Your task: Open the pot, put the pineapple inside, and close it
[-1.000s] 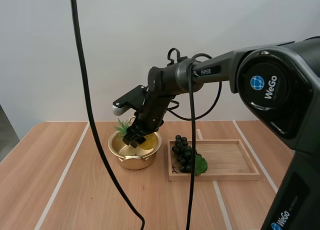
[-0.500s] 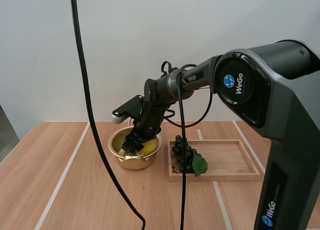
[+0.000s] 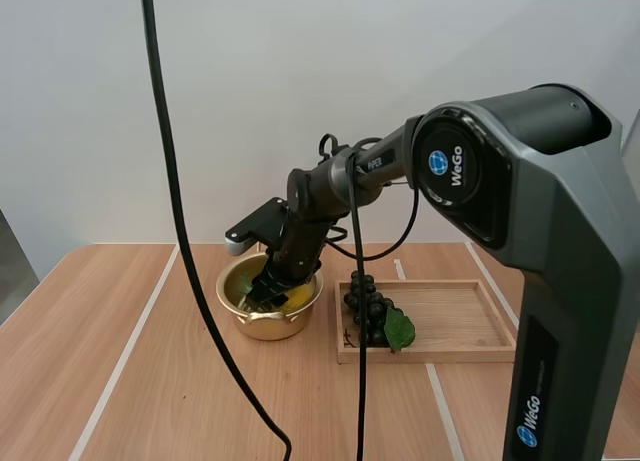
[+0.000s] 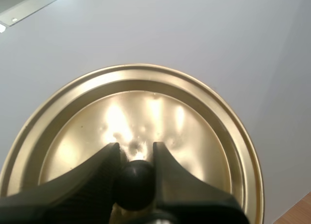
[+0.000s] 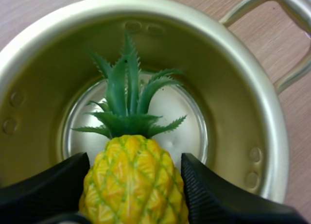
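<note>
In the high view my right gripper [image 3: 268, 287] reaches down into the open golden pot [image 3: 262, 326], with a bit of the yellow pineapple [image 3: 297, 299] showing beside it. The right wrist view has my right gripper [image 5: 135, 159] shut on the pineapple [image 5: 133, 182], whose green crown points toward the pot's shiny bottom. The pot wall [image 5: 231, 112] rings the fruit. In the left wrist view my left gripper [image 4: 136, 148] is shut on the black knob [image 4: 135, 186] of the golden lid [image 4: 146, 107], which it holds up off the pot.
A wooden tray [image 3: 462, 323] lies right of the pot, with a bunch of dark grapes [image 3: 367, 309] and a green leaf at its left end. The pot's handle [image 5: 277, 20] sticks out over the wooden table [image 3: 130, 381].
My right gripper has gone down with the pineapple, from just above the pot's rim to inside the pot. The arm's elbow has shifted left in the high view.
</note>
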Robot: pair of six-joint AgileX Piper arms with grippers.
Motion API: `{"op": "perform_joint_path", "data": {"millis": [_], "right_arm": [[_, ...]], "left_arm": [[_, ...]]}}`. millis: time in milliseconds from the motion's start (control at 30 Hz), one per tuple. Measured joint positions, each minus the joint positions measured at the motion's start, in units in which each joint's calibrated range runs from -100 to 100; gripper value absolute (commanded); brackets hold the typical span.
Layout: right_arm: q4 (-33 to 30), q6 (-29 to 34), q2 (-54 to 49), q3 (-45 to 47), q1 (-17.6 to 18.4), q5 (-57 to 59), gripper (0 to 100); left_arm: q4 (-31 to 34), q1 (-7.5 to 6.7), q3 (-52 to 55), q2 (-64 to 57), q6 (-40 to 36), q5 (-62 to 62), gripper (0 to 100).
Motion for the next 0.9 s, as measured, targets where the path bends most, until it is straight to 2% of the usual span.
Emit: {"op": "perform_joint_path", "data": {"millis": [400,433,467,533,600,633,900], "right_arm": [[-2.39,0.44,2.87,-0.71,0.0,-3.41,0],[-2.76,0.83,3.0,-0.71,0.0,-3.41,6],[-2.88,0.93,3.0,-0.71,0.0,-3.41,19],[-3.27,1.16,3.1,-0.71,0.0,-3.41,50],[-3.48,1.24,3.1,-0.71,0.0,-3.41,93],[-3.59,1.24,3.1,-0.71,0.0,-3.41,100],[-4.96,1.24,3.1,-0.71,0.0,-3.6,100]], "left_arm": [[0.0,0.0,0.0,0.0,0.0,0.14,0],[0.04,0.0,0.0,0.0,0.0,0.14,0],[0.04,0.0,0.0,0.0,0.0,0.14,0],[0.04,0.0,0.0,0.0,0.0,0.14,0],[0.04,0.0,0.0,0.0,0.0,0.14,0],[0.04,0.0,0.0,0.0,0.0,0.14,0],[0.04,0.0,0.0,0.0,0.0,0.14,0]]}}
